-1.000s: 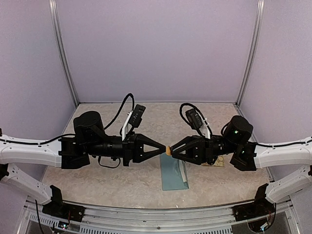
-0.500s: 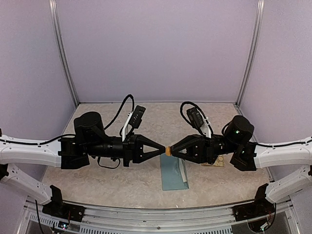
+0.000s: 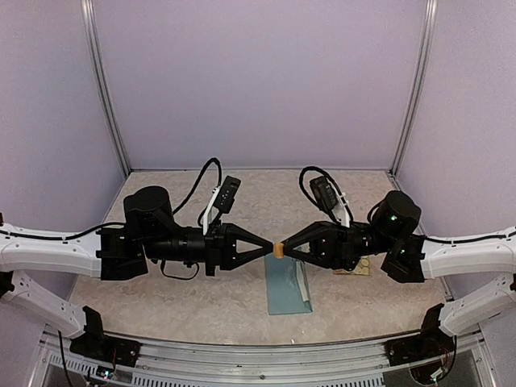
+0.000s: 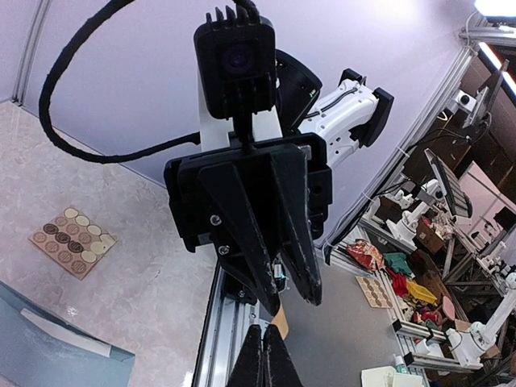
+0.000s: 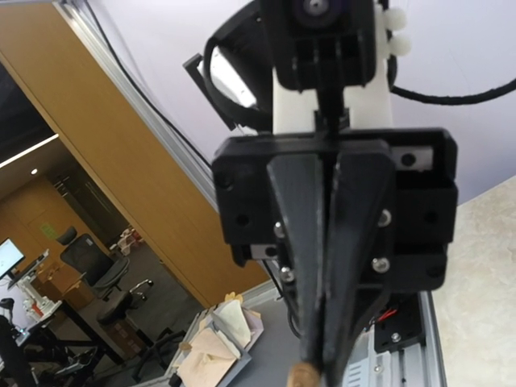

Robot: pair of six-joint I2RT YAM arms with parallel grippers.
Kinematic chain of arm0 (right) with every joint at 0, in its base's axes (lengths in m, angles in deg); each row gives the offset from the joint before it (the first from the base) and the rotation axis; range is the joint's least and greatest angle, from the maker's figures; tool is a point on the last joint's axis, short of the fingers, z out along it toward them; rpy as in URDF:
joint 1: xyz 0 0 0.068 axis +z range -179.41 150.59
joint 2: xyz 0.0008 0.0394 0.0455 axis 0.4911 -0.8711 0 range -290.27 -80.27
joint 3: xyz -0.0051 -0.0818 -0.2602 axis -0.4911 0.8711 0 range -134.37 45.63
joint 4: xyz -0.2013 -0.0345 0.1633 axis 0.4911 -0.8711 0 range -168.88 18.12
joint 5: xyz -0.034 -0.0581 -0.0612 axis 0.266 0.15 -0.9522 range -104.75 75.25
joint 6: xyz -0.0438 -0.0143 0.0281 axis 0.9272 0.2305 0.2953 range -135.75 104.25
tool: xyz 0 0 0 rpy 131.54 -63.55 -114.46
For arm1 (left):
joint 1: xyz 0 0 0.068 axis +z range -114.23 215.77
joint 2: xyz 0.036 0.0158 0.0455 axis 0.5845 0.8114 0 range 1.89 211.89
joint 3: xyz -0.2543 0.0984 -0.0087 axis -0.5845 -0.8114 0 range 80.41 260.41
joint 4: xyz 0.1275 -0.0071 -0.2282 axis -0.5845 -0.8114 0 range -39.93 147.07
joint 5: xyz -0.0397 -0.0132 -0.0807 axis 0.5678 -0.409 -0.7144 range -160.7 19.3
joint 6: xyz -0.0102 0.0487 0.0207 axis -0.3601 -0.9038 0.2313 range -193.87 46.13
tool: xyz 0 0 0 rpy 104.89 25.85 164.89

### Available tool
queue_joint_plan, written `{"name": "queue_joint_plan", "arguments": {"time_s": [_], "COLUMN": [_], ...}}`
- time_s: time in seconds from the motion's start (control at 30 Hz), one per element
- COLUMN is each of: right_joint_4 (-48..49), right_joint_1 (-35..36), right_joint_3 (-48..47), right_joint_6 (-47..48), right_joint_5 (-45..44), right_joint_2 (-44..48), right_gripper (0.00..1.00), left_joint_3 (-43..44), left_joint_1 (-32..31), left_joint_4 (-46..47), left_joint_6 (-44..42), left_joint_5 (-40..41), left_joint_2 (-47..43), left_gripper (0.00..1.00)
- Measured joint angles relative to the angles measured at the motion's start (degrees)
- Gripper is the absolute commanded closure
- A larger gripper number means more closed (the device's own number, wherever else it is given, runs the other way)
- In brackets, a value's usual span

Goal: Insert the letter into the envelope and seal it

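The left gripper [image 3: 268, 250] is pressed fully together on a small tan sticker [image 3: 278, 250], held in the air above the far end of the envelope [image 3: 284, 292]. The right gripper [image 3: 287, 250] meets it tip to tip from the other side. Its fingers [image 4: 294, 242] are drawn in narrow about the same sticker, but whether they pinch it cannot be told.

The teal envelope lies flat on the table [image 3: 201, 298], its long sides running toward the near edge and a white strip [image 3: 305, 284] along its right side. To the right of the envelope, partly under the right arm, lies a tan sticker sheet [image 4: 74, 242] with rows of round stickers.

The table is pale, mottled beige stone-look. Left of the envelope and beyond it the surface runs bare to the walls [image 3: 258, 81], which are plain lavender panels set between aluminium posts [image 3: 105, 89]. Near of the envelope a metal rail [image 3: 258, 359] closes the table edge, just past the envelope's near end. Both arms reach in level from the sides, well above the surface.
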Motion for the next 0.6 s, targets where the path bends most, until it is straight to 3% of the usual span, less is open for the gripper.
{"name": "queue_joint_plan", "arguments": {"time_s": [0.3, 0.5, 0.6], "right_joint_4": [-2.3, -2.9, -3.2], "right_joint_1": [0.0, 0.0, 0.0], "right_joint_3": [0.0, 0.0, -0.1], "right_joint_6": [0.5, 0.8, 1.3], "right_joint_5": [-1.3, -1.6, -2.0], "right_joint_2": [0.0, 0.0, 0.0], "right_gripper": [1.0, 1.0, 1.0], "left_joint_3": [-0.1, -0.1, -0.1], "left_joint_1": [0.0, 0.0, 0.0], "left_joint_4": [-0.2, -0.3, -0.6], "left_joint_6": [0.0, 0.0, -0.2], "left_joint_5": [0.0, 0.1, 0.4], "left_joint_2": [-0.2, -0.3, -0.3], "left_gripper": [1.0, 1.0, 0.8]}}
